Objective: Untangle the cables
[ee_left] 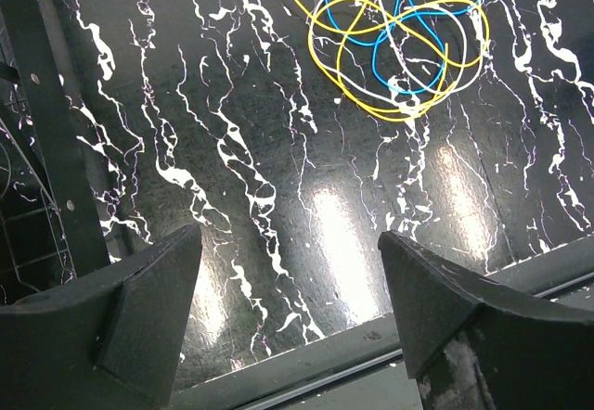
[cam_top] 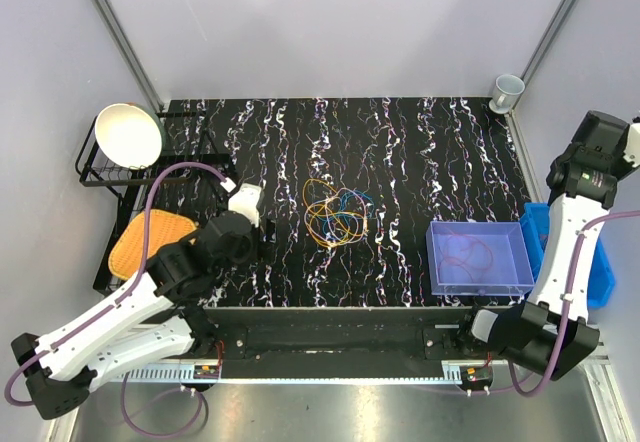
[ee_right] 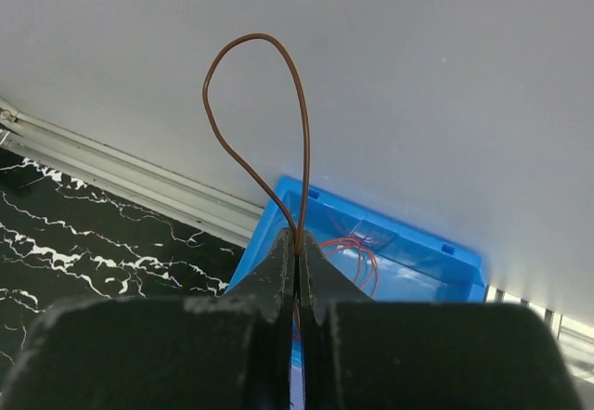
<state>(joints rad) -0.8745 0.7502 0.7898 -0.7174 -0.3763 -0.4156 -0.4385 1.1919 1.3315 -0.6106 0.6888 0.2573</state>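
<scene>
Probably light and springy, the cables (cam_top: 335, 214) suit a pinch on one outer loop; left gripper (ee_left: 290, 280) gapes, right gripper (ee_right: 299, 243) clamps a brown wire (ee_right: 255, 36).

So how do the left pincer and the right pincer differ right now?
The left pincer is open and empty; the right pincer is shut on a brown cable. The left pincer sits low near the cable tangle; the right pincer is by the blue bin. Both are black.
</scene>
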